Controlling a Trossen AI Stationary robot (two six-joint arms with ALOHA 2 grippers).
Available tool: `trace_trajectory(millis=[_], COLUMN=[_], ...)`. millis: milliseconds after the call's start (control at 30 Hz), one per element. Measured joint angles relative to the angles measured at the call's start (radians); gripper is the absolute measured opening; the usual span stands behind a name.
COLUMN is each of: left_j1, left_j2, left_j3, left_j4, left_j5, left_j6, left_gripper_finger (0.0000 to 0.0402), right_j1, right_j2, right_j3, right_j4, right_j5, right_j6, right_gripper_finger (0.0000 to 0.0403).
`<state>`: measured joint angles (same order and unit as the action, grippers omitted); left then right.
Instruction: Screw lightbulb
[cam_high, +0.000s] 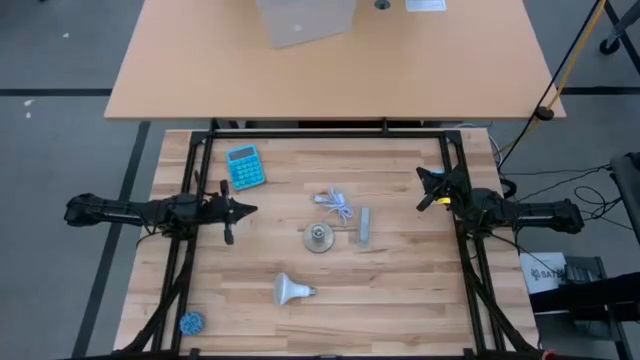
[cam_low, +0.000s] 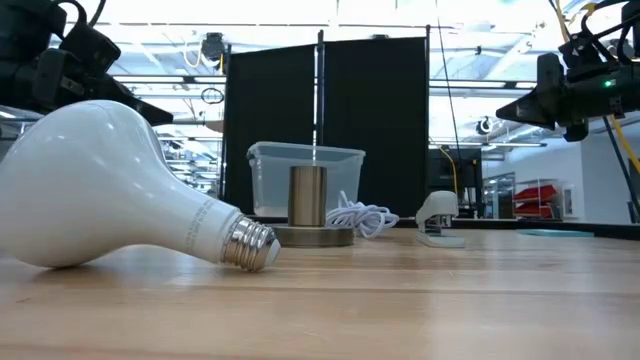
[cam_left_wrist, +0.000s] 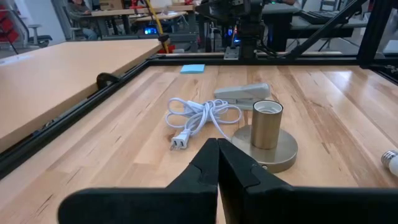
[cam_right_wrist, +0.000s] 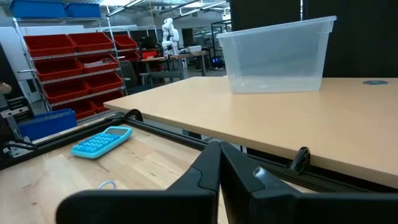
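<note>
Lightbulb: the lightbulb (cam_high: 291, 290) lies on its side on the table's near part, apart from the socket base (cam_high: 319, 238), untouched.
Left gripper: the left gripper (cam_high: 245, 210) hovers at the left side, fingers pressed together, holding nothing.
Right gripper: the right gripper (cam_high: 424, 177) waits at the right, also closed and empty.
Risk: the round bulb can roll away if a finger pushes it; a tilted bulb can jam in the thread.

Light wood-plank bench (cam_high: 400, 300) with black frame along edges. Lightbulb (cam_high: 291, 290) on its side, screw base toward right tool's (cam_high: 432, 190) side, well apart from both tools. Metal socket (cam_high: 319, 238) upright mid-bench, between left tool (cam_high: 243, 210) and right tool. White cord (cam_high: 337, 203) coiled beside socket. Grey bar (cam_high: 365, 227) just beside socket, on right tool's side. Blue calculator (cam_high: 245, 166) near left tool. Small blue thing (cam_high: 191, 322) near bench corner, on left tool's side.
</note>
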<state>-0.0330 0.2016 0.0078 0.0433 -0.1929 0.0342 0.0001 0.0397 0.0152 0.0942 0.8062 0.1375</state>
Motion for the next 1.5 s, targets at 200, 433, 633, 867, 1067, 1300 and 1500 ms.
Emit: trace_trajectory(millis=[200, 433, 633, 867, 1067, 1300, 1500], left_j1=[0.000, 0.000, 0.000, 0.000, 0.000, 0.000, 0.000], left_j2=[0.000, 0.000, 0.000, 0.000, 0.000, 0.000, 0.000], left_j3=[0.000, 0.000, 0.000, 0.000, 0.000, 0.000, 0.000], left_j4=[0.000, 0.000, 0.000, 0.000, 0.000, 0.000, 0.000], left_j5=[0.000, 0.000, 0.000, 0.000, 0.000, 0.000, 0.000], left_j6=[0.000, 0.000, 0.000, 0.000, 0.000, 0.000, 0.000], left_gripper_finger=[0.0000, 0.0000, 0.0000, 0.0000, 0.0000, 0.0000, 0.0000], right_j1=[0.000, 0.000, 0.000, 0.002, 0.002, 0.002, 0.002], right_j2=[0.000, 0.000, 0.011, 0.067, 0.204, 0.467, 0.701], right_j3=[0.000, 0.000, 0.006, 0.048, 0.128, 0.271, 0.406], right_j4=[0.013, 0.014, 0.119, 0.218, 0.217, 0.166, 0.234], right_j5=[0.000, -0.002, -0.473, -0.725, -0.723, -0.730, -0.728], right_j6=[0.094, 0.360, 0.294, 0.085, 0.005, -0.084, -0.068], right_gripper_finger=[0.0000, 0.0000, 0.0000, 0.0000, 0.0000, 0.0000, 0.0000])
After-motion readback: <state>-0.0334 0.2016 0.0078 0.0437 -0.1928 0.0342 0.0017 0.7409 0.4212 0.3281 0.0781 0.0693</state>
